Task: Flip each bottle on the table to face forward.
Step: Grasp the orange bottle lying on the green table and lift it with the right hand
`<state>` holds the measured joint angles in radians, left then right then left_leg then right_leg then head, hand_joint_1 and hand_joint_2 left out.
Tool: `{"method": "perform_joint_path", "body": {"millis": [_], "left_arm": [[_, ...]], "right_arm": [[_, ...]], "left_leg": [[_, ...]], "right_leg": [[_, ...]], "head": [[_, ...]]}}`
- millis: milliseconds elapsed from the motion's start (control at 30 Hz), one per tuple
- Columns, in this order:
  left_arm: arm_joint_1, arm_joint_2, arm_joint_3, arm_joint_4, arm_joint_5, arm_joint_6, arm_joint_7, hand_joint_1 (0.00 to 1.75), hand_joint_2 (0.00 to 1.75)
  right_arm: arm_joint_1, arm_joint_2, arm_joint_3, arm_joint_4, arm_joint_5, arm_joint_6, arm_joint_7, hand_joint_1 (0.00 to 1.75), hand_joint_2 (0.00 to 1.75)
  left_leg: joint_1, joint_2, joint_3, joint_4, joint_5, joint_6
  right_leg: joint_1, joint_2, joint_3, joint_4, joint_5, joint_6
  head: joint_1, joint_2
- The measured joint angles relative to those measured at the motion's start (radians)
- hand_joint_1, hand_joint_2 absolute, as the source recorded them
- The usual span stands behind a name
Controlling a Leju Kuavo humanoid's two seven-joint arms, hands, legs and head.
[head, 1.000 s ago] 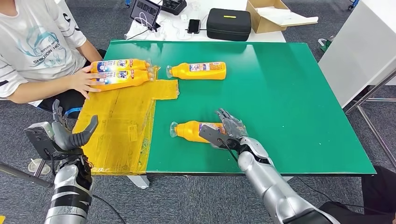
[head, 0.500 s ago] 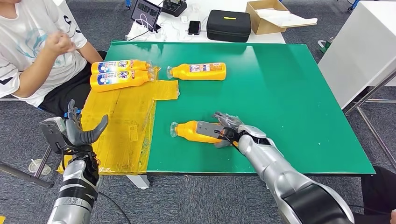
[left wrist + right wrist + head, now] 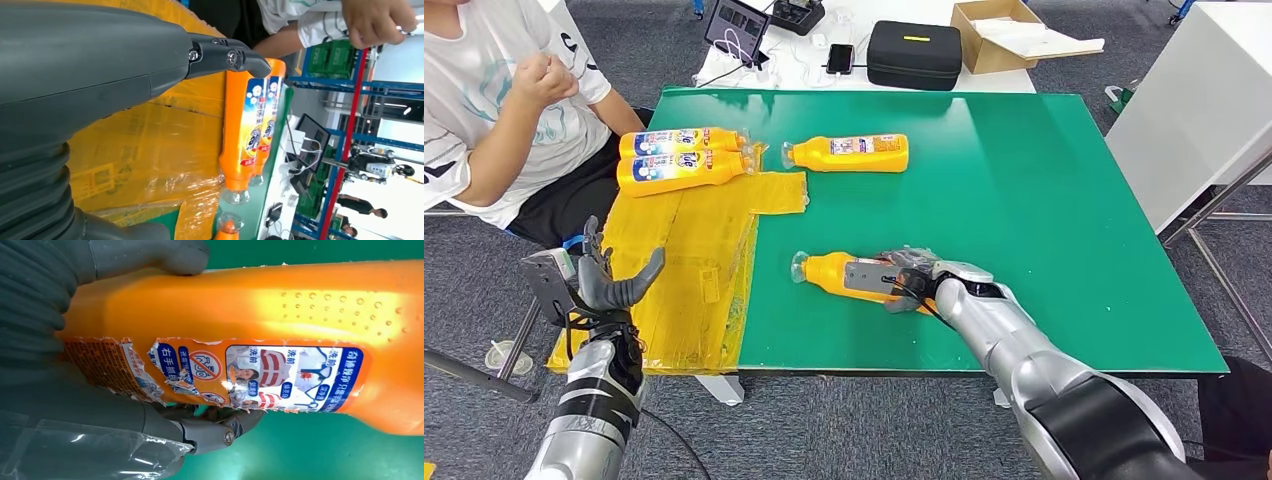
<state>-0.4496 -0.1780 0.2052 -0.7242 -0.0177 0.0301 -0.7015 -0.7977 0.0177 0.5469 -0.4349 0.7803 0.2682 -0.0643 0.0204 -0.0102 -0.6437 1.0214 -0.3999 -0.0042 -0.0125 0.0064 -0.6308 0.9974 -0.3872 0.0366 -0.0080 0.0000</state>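
A: The right hand is gripping the near bottle, which is lying on its side on the green worktop, cap pointing toward the yellow sheet.

B: And from the right wrist view, the thumb is pressing over one edge of the orange body while the darker fingers are curling under the other. A torn label is facing the camera.

A: Over on the other side, the left hand is hanging off the worktop's near left corner, fingers spread, holding nothing.

B: Three more bottles are lying farther back. A pair of bottles is sitting side by side on the yellow sheet, touching each other, caps pointing right.

A: The far bottle is resting just beside them on the green, cap toward the pair.

B: A person is sitting at the left edge, one fist raised, clear of the bottles.

A: Beyond the worktop, a black case, a cardboard box and a phone are lying on a white table.
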Motion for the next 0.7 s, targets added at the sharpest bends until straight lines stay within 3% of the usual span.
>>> {"method": "perform_joint_path", "body": {"millis": [300, 400, 533, 700], "left_arm": [[0.0, -0.001, 0.0, 0.007, 0.002, 0.0, 0.0, 0.0, 1.75], [0.001, -0.002, 0.0, 0.008, 0.007, -0.006, 0.0, 0.0, 1.75], [0.015, -0.006, 0.0, 0.005, 0.046, -0.065, 0.023, 0.0, 1.75], [0.07, -0.031, -0.026, -0.038, 0.182, -0.258, 0.143, 0.0, 1.75]], "right_arm": [[0.019, -0.009, 0.006, -0.001, -0.077, -0.079, -0.053, 1.75, 1.75], [0.044, -0.012, -0.004, -0.022, -0.137, -0.152, -0.091, 1.75, 1.75], [0.155, -0.004, -0.056, -0.14, -0.217, -0.4, -0.15, 1.75, 1.75], [0.335, 0.033, -0.157, -0.4, -0.166, -0.828, -0.294, 1.75, 1.75]], "left_leg": [[0.0, 0.001, -0.001, 0.0, 0.0, 0.0], [0.0, 0.0, -0.001, 0.0, 0.0, 0.0], [0.0, 0.0, -0.002, 0.0, 0.0, 0.0], [0.0, -0.003, -0.007, 0.0, -0.001, 0.0]], "right_leg": [[0.0, 0.0, -0.001, 0.0, 0.0, 0.0], [0.0, 0.0, -0.001, 0.0, 0.0, 0.0], [0.0, 0.0, -0.002, 0.0, 0.0, 0.0], [0.0, 0.0, -0.006, 0.0, -0.001, 0.0]], "head": [[0.0, 0.0], [0.0, 0.0], [0.0, 0.0], [0.0, 0.0]]}}
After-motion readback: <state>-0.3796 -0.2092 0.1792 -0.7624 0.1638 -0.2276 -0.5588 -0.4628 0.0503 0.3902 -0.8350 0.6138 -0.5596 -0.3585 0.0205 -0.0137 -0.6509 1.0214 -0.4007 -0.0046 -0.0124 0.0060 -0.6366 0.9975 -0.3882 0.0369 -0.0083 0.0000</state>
